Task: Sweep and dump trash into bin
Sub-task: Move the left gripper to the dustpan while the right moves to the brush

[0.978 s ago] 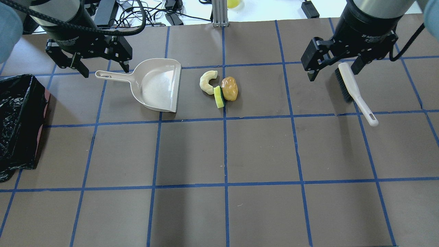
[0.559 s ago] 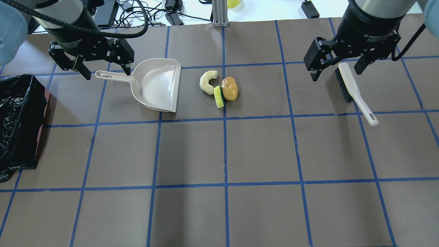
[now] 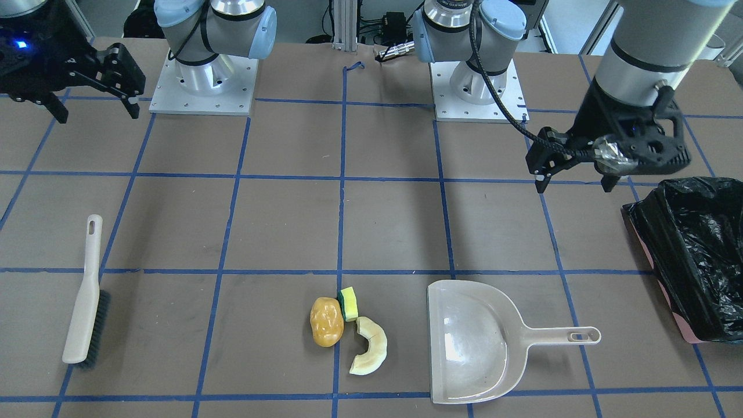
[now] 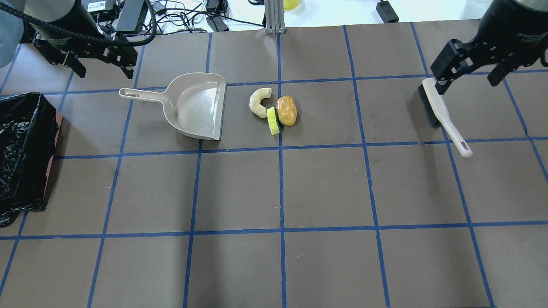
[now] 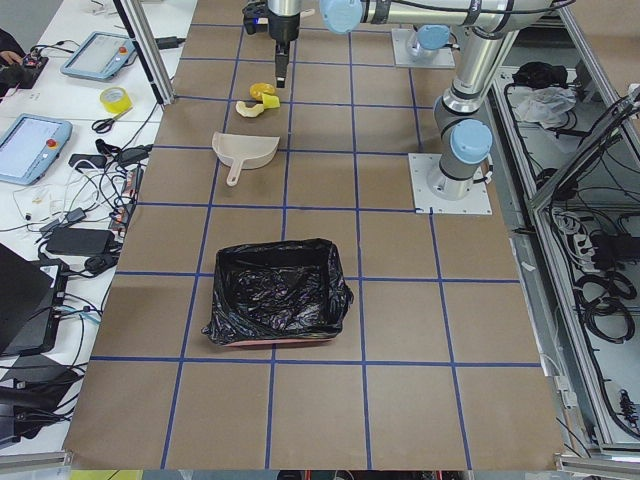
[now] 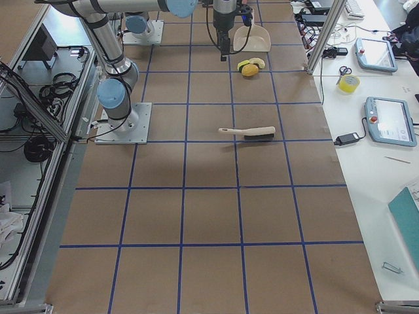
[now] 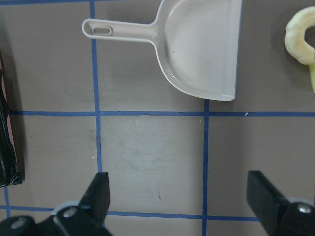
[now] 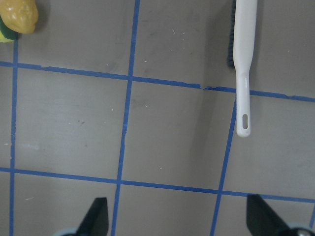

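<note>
Now, bin (image 4: pixel 40 128): black-lined, at the left end of the table (image 4: pixel 325 188).
Left gripper (image 3: pixel 573 183): spread wide, empty, raised near the dustpan (image 4: pixel 197 107) handle.
Right gripper (image 4: pixel 466 83): spread wide, empty, raised near the brush (image 4: pixel 436 107).
Trash (image 4: pixel 274 114): lump (image 4: pixel 286 110), sponge (image 4: pixel 273 122), slice (image 4: pixel 258 102) touching, just off the dustpan mouth.

A beige dustpan (image 4: pixel 199 107) lies flat on the blue-gridded brown table (image 4: pixel 325 188). A white, black-bristled hand brush (image 4: pixel 445 116) lies well apart from the dustpan, on its open-mouth side. Cables (image 4: pixel 188 19) tangle beyond the dustpan, off the table.
</note>
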